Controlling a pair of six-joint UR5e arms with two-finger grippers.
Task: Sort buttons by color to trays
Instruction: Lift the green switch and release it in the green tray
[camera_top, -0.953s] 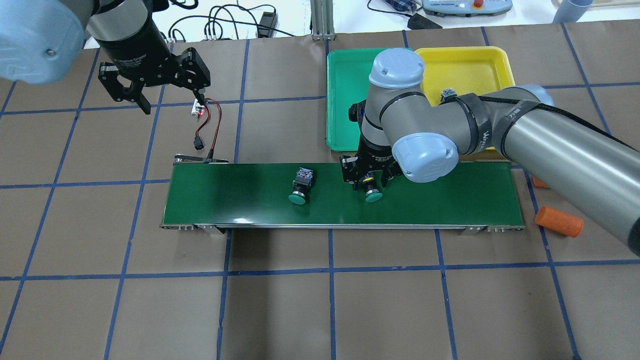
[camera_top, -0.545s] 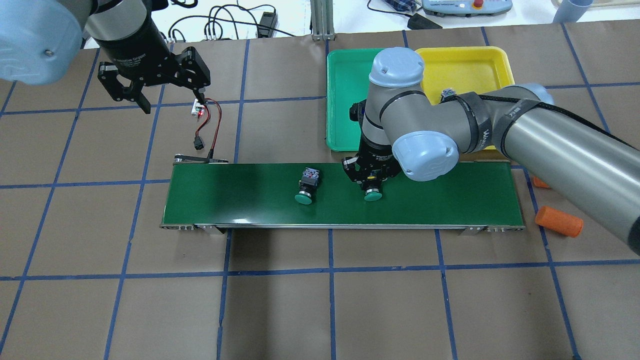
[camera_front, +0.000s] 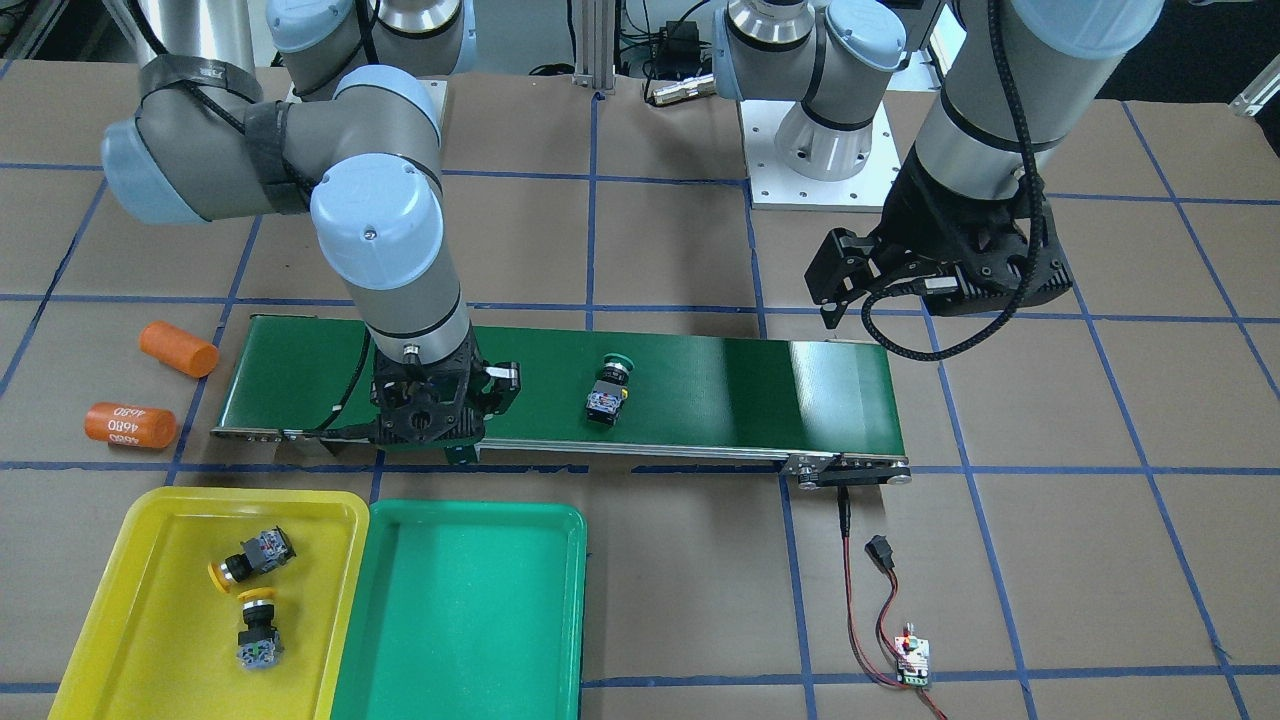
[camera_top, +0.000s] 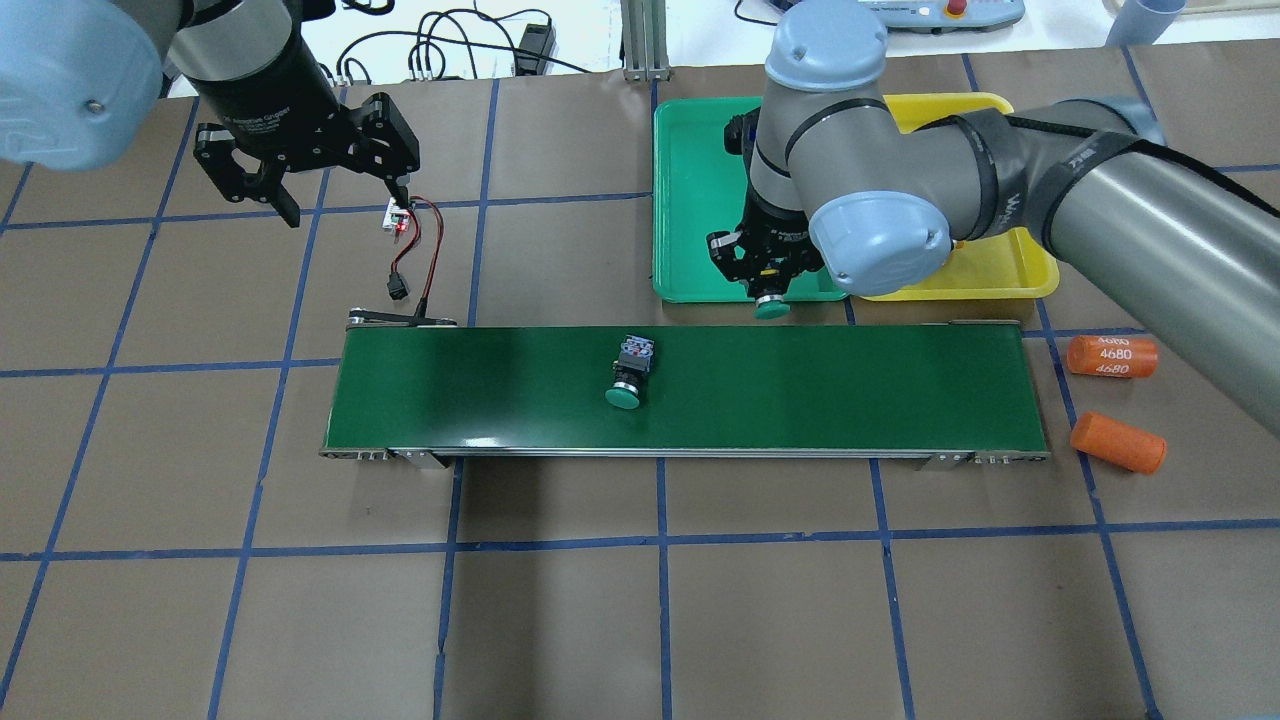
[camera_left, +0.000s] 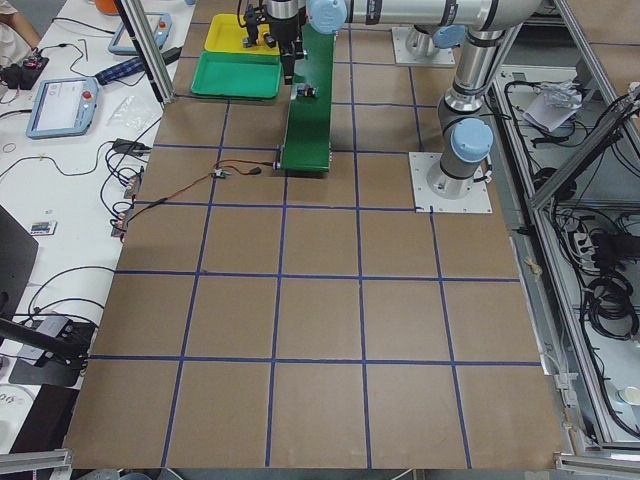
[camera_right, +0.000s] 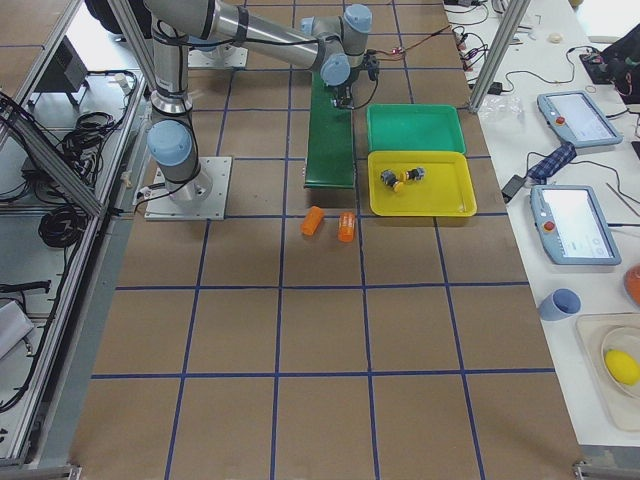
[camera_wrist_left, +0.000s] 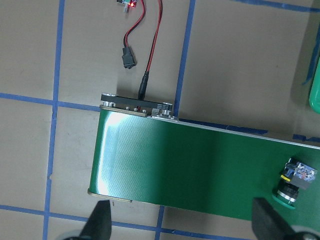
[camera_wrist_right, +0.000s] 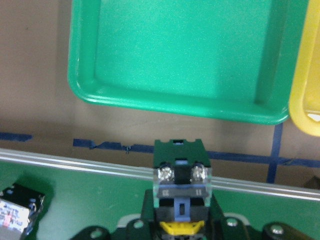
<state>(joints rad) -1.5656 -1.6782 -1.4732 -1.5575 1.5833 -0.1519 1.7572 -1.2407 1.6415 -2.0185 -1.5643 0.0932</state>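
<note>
One black-bodied, green-capped button (camera_top: 628, 372) lies on its side on the belt (camera_top: 850, 390).

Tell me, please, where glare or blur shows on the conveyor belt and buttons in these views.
Left wrist view: a white glare patch on the conveyor belt near its end, and the left gripper's fingers blurred at the bottom edge. Front-facing view: a paler sheen across the belt. Right wrist view: the held button is fairly sharp, the loose button in the corner is blurred.
</note>
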